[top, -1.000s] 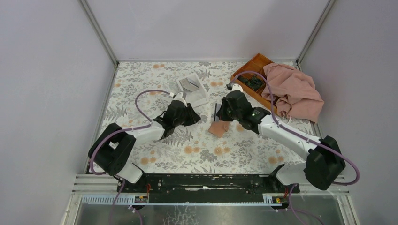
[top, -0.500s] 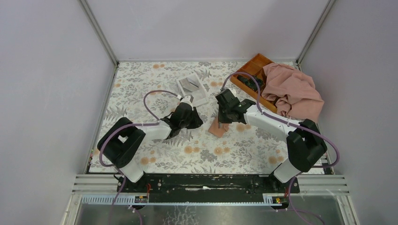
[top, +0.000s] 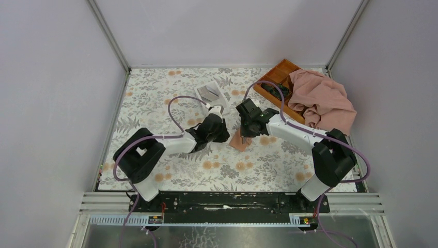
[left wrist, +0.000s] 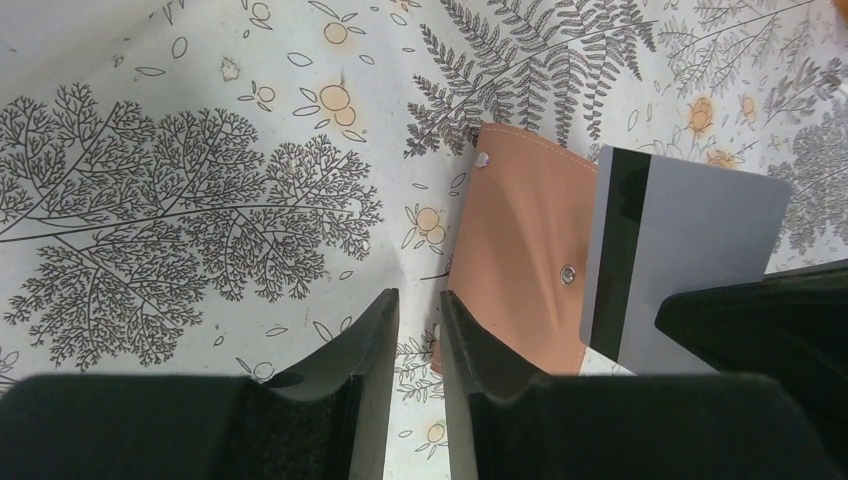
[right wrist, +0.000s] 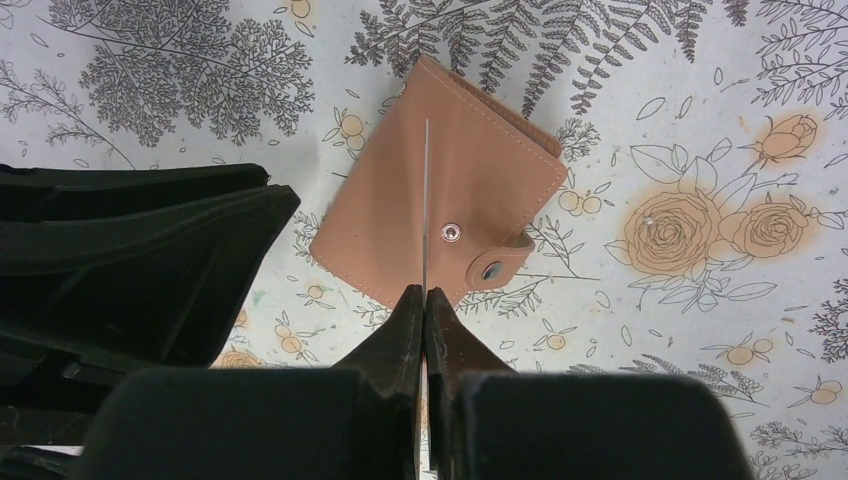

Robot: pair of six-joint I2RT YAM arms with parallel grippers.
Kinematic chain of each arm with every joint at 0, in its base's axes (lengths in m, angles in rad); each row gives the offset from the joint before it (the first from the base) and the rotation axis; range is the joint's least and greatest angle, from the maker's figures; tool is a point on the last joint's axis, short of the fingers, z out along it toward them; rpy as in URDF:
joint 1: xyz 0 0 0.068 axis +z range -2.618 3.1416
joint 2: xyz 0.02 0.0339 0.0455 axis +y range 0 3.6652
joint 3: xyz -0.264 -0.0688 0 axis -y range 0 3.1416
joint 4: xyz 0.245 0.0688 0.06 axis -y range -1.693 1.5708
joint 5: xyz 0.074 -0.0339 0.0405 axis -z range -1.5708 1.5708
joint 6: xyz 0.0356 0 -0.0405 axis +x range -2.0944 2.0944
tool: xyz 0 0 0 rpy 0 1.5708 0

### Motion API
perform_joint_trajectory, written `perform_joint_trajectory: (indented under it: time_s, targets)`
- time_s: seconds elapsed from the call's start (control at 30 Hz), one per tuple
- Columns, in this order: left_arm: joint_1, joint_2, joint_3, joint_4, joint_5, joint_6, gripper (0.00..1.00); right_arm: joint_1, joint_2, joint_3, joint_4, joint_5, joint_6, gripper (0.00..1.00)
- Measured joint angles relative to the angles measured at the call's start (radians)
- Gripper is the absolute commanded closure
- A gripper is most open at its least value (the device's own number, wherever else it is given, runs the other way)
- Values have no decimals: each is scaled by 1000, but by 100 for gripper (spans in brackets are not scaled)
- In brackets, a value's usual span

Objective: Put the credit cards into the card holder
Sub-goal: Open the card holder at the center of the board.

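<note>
Right gripper (right wrist: 425, 300) pinches a grey credit card (left wrist: 690, 260) (black stripe on it) just over the tan card holder (right wrist: 440, 190), which lies folded on the flowery table (top: 155, 98), mid. Left gripper (left wrist: 418, 330), just left of it, has jaws a bit apart w/ nothing in them.

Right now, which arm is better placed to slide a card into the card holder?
Right. The right gripper pinches a credit card edge-on over the card holder. The left gripper holds nothing, its jaws slightly apart, off to the holder's side.
</note>
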Motion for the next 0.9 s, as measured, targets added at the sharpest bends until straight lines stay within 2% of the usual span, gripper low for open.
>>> perform_joint_trajectory:
  time_s: [0.33,0.9]
  targets:
    - [-20,47,26,-48,-38,31,72,-35,-3,-12,-19,0,0,100]
    - [-46,82,72,-104,-70,45,74,-101,-129,-190,15,-16,3,100]
